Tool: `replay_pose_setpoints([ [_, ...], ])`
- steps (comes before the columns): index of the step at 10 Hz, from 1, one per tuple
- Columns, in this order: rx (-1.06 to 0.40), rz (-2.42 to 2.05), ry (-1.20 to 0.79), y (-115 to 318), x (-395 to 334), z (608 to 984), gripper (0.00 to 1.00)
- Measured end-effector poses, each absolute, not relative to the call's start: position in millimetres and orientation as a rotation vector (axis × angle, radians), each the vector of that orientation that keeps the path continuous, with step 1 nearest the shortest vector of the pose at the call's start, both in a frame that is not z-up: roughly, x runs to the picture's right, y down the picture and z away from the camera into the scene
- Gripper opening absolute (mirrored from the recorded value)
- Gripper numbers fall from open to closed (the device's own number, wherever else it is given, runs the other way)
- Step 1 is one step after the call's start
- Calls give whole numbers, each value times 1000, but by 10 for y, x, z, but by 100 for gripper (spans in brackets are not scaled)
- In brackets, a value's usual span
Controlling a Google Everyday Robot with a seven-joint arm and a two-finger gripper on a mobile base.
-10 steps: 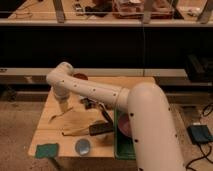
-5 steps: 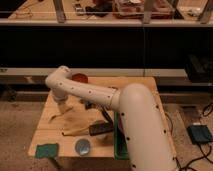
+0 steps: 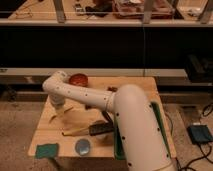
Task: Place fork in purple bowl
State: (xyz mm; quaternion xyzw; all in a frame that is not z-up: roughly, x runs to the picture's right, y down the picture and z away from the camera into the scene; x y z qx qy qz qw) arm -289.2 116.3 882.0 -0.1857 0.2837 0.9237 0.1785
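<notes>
Descent is what has changed: over the last second the robot's thick white arm (image 3: 134, 125) has sunk and drifted a little to the left, so the gripper (image 3: 59, 105) now hangs at the left part of the light wooden table (image 3: 42, 136), right over the small slim brown fork (image 3: 55, 117). We cannot tell whether the gripper is spread or pressed together, nor whether it is touching the fork.

That fork lies flat and slantwise on the tabletop where it lay in both earlier pictures, so we judge that nothing has been lifted. Just to its right and nearer the front edge lies the longer pale-handled tool with a dark blocky head (image 3: 82, 131); the two are close, so a careless close could catch the wrong one.

We cannot see the round mauve-purple bowl now, because the bulky forearm covers the right half of the table. A second ago a reddish-purple patch showed there, inside the green tray (image 3: 161, 120). The small orange-red bowl (image 3: 78, 79) sits at the back edge behind the gripper, and the flat grey-blue disc (image 3: 83, 146) and a teal cloth (image 3: 46, 150) lie at the front.

We read this as the end of the reach. Grasping, lifting and carrying rightward to the bowl all remain.
</notes>
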Motion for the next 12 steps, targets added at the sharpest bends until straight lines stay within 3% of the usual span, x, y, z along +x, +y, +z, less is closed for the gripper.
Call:
replay_pose_setpoints([
  [4, -529, 2592, 826, 1304, -2850, 8971, 60],
  [7, -535, 2589, 843, 1361, -2827, 9022, 38],
  [9, -535, 2583, 841, 1376, -2819, 9036, 15],
  [11, -533, 2581, 831, 1356, -2824, 9025, 2],
  [12, -550, 2584, 825, 1277, -2817, 8943, 0],
])
